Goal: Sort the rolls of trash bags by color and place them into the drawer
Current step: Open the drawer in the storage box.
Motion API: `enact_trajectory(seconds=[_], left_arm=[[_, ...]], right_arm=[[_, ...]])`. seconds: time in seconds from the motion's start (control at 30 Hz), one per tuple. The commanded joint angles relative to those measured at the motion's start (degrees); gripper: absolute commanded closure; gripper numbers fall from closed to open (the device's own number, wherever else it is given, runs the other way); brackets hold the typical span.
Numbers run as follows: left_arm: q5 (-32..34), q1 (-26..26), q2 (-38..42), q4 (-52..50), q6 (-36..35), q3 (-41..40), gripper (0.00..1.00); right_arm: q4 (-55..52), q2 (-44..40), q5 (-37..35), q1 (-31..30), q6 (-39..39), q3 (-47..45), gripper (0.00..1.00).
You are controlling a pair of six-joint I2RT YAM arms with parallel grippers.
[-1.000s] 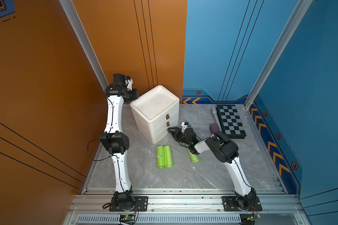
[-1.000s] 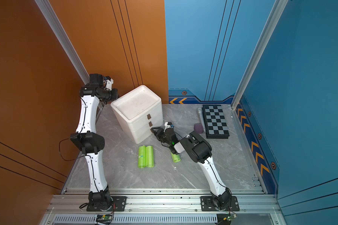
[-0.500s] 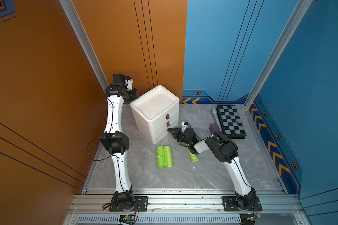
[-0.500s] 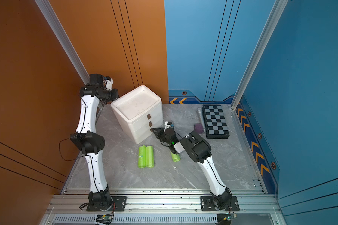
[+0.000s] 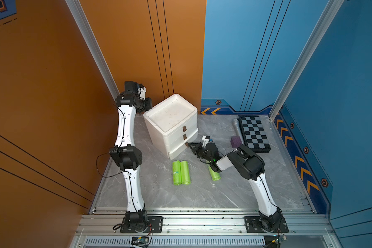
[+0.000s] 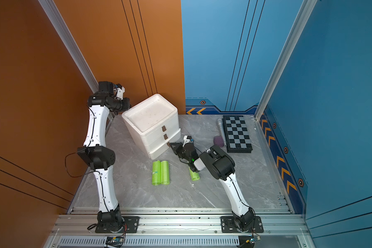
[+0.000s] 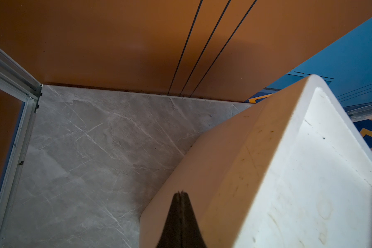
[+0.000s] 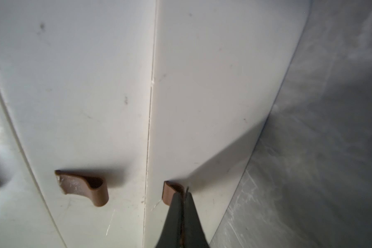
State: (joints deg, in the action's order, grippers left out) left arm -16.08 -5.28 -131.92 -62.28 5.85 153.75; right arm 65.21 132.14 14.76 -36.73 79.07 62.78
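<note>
The white drawer unit (image 5: pixel 157 137) stands at the back of the grey marble surface (image 5: pixel 202 193), near the orange wall. It has 3 stacked drawers under a shallow recessed top. The upper 2 fronts sit close to the body and the bottom one stands out only a little, so nothing inside them can be seen. The right pincer (image 8: pixel 184 193) reaches low to the bottom drawer with its jaws pressed together, pinching the lowest handle (image 8: pixel 170 191), a thin brown tab; the middle handle (image 8: pixel 82 186) hangs free beside it. The left pincer (image 7: pixel 182 193) is clamped shut on nothing, its tips at the unit's rear upper edge; whether they touch it cannot be told. In front of the unit, 1 lime-green roll (image 5: pixel 176 172) lies on the surface, touching a 2nd roll (image 5: pixel 185 172) lengthwise. A 3rd roll (image 5: pixel 214 175) lies apart from them, partly hidden under the right arm's wrist. Near the blue wall, a chessboard (image 5: pixel 253 134), a grey microphone (image 5: pixel 236 128) and a purple cube (image 5: pixel 236 141) rest close together.
</note>
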Motion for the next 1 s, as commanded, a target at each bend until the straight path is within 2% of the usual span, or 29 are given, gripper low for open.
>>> enact_trajectory(seconds=[0.0, 0.97], left_arm=[[-2.8, 1.4, -0.9, -5.1, -0.7, -1.8, 0.97], [-2.7, 2.0, 1.1, -5.1, -0.5, -3.5, 0.97]], right_arm=[[-4.0, 1.1, -1.0, 0.5, -0.7, -3.8, 1.00], [-0.5, -9.6, -2.6, 2.3, -2.5, -20.0, 1.00]])
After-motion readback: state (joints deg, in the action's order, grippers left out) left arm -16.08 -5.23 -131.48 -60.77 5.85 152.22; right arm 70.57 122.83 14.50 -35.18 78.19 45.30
